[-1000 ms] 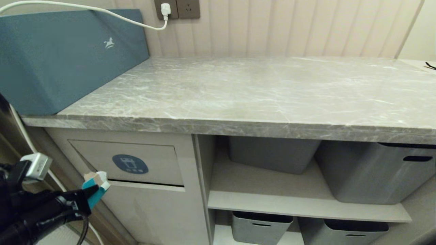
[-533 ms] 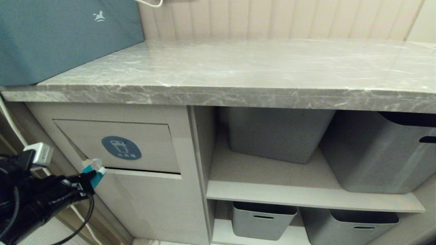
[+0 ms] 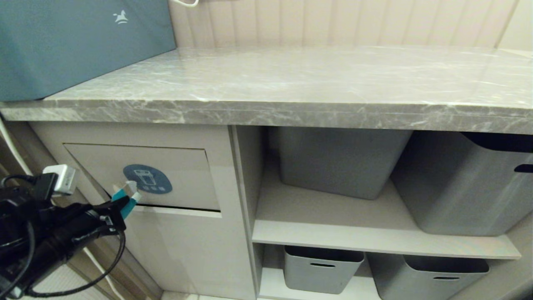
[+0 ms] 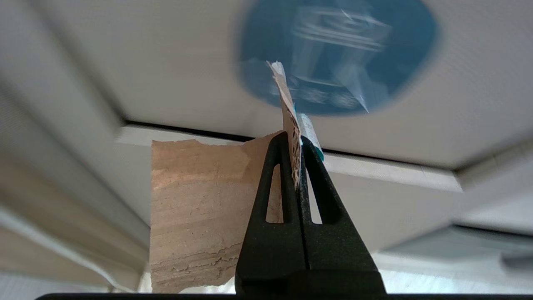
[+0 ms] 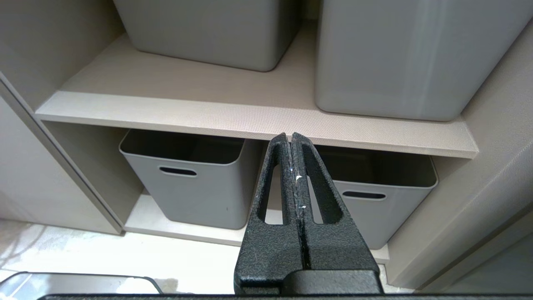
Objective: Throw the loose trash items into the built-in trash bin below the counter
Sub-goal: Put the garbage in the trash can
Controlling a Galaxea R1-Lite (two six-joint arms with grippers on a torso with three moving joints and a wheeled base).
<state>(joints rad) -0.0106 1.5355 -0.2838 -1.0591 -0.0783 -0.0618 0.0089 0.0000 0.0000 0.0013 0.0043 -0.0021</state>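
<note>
Beige cabinet front below the counter (image 3: pixel 266 110): left gripper (image 3: pixel 130 192), clamped on a cardboard scrap (image 4: pixel 195 216), sits at the lower edge of the bin flap (image 3: pixel 141 175), sticker (image 3: pixel 147 179) directly ahead, scrap edge-on toward it; right gripper (image 5: pixel 291 166) closed empty, facing the storage tubs (image 5: pixel 187 187).

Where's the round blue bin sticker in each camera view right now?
Head view: blue sticker on the flap, lower left, just right of the left end effector.
Left wrist view: fills the upper right, behind the cardboard scrap.
Right wrist view: not in it.
Shared landmark: the dark slot under the flap.
</note>
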